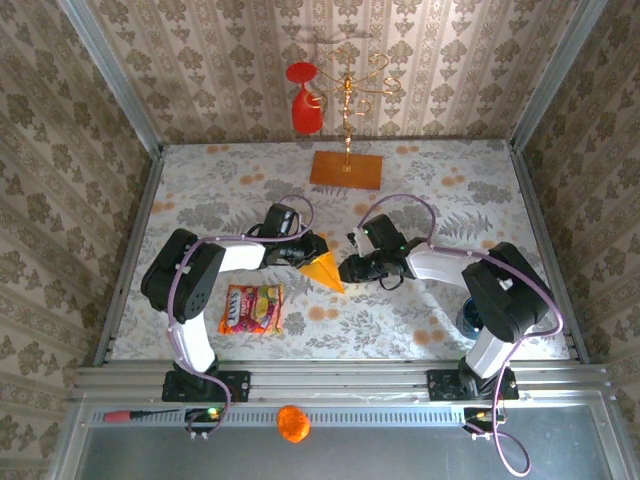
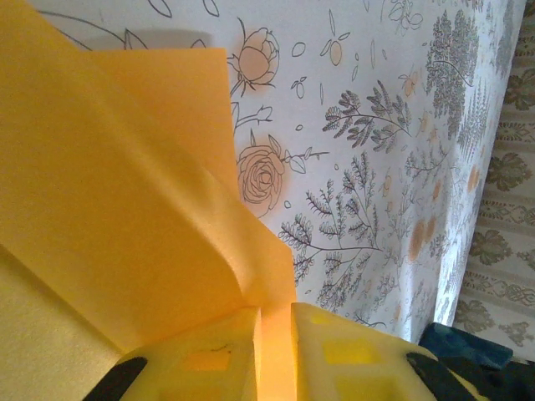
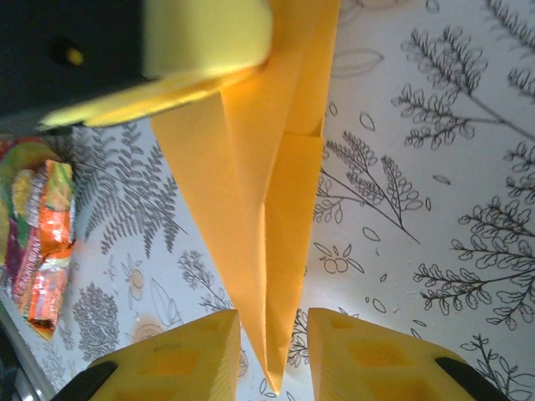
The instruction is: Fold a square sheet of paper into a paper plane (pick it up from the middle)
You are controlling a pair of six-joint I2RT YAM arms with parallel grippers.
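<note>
The square sheet of paper is folded into a slim yellow-orange paper plane with one sharp point and a centre crease. It hangs just above the flowered tablecloth at mid-table. My left gripper is shut on its wide end, and the paper runs pinched between the yellow fingers. My right gripper faces it from the right. In the right wrist view the plane points down between my right gripper jaws, which stand open with a gap on both sides of the tip. The left finger clamps the top.
A colourful snack packet lies front left of the plane. A brownish-orange board with a gold stand and a red glass stand at the back. A dark blue object sits by the right arm's base.
</note>
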